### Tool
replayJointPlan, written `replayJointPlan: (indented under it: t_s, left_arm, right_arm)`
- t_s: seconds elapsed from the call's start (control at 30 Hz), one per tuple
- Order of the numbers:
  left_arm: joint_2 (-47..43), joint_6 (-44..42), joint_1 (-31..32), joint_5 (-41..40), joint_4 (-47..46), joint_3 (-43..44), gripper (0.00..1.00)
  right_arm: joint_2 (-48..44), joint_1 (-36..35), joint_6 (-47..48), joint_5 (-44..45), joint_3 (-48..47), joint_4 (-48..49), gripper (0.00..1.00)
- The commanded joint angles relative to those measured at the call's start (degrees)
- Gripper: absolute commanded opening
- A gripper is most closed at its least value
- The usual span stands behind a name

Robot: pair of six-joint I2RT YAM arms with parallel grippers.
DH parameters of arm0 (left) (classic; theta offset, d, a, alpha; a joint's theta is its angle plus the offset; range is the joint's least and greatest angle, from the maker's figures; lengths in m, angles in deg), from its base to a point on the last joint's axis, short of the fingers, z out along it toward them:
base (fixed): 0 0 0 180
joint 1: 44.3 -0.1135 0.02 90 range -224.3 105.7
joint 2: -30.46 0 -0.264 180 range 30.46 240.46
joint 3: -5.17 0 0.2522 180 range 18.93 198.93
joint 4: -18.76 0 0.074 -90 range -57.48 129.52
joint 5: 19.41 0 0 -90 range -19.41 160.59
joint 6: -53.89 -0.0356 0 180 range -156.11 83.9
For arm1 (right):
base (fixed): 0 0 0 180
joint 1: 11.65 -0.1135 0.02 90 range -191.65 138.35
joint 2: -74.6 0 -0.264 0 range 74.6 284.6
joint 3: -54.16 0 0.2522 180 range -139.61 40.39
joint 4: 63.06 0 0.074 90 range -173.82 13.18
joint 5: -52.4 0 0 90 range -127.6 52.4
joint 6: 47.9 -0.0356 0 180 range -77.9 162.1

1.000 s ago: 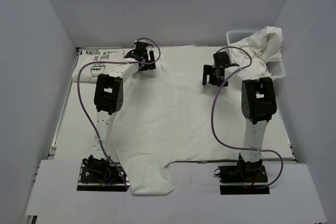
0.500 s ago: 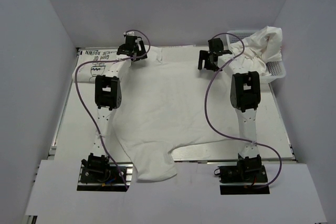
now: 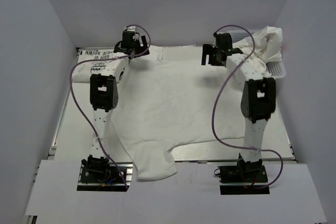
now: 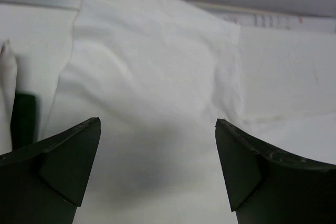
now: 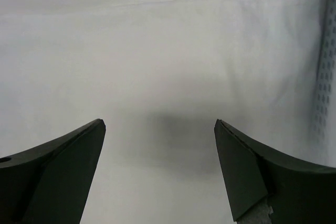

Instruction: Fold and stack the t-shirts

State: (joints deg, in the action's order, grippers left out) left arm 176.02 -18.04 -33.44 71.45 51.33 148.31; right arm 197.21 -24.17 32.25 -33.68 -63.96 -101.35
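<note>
Left wrist: t-shirt (image 4: 152, 66) seemingly beneath hand (image 4: 157, 123).

The top camera looks down from above and behind me, my bases at the bottom of its frame and the whole desk (image 3: 278, 124) in view. Each wrist camera sits low and close, facing forward between my jaws. Left wrist and top share the far edge of the spread t-shirt (image 4: 157, 77); right wrist and top share the mesh basket (image 5: 326, 77).
</note>
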Motion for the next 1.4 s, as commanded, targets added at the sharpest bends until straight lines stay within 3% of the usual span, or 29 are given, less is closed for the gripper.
replayJointPlan:
  t_s: [0.0, 0.07, 0.1, 0.2, 0.37, 0.67, 0.87, 0.93, 1.1, 1.27, 1.37]
  left_arm:
    - [-16.9, -0.8, 2.0, 3.0, 1.0, -10.8, 1.0]
    - [-23.8, 0.6, 2.7, 2.0, 6.5, -16.9, 1.0]
    - [-26.3, 1.2, 3.6, 1.4, 8.0, -24.1, 1.0]
    - [-35.8, 3.2, 5.5, -1.5, 7.0, -40.2, 1.0]
    - [-38.1, 5.3, 7.2, -4.9, 6.9, -49.7, 1.0]
    - [-28.3, 8.9, 7.3, -8.7, 9.4, -44.9, 1.0]
    - [-14.6, 8.4, 6.7, -8.5, 14.4, -29.8, 1.0]
    - [-12.3, 8.4, 6.2, -7.0, 14.4, -27.0, 1.0]
    - [-5.7, 6.4, 5.5, -9.7, 19.2, -10.7, 1.0]
    - [-11.9, 1.9, 5.5, -8.8, 16.7, -7.7, 1.0]
    - [-18.4, 1.9, 6.9, -8.3, 16.2, -14.2, 1.0]
  right_arm:
    - [-12.3, -2.2, -0.3, 0.2, 10.9, 4.9, 0.9]
    - [-18.5, -3.1, -2.4, 4.7, 21.9, 5.8, 0.9]
    - [-20.1, -3.4, -2.9, 4.7, 24.4, 6.9, 0.9]
    - [-26.4, -3.6, -5.4, 3.7, 35.8, 8.4, 0.9]
    - [-27.1, -3.5, -7.1, 4.7, 40.3, 8.6, 0.9]
    - [-18.7, -2.8, -8.3, 7.3, 38.4, 10.1, 0.9]
    - [-10.6, -2.1, -9.2, 9.3, 32.0, 8.3, 0.9]
    - [-8.3, -1.2, -9.1, 7.7, 30.2, 8.6, 0.9]
    - [-4.9, -0.9, -5.4, 4.1, 21.3, 5.2, 0.9]
    - [-10.7, -1.4, -1.9, 1.5, 20.0, 6.2, 0.9]
    - [-18.4, -2.1, -1.7, -1.4, 23.4, 9.3, 0.9]
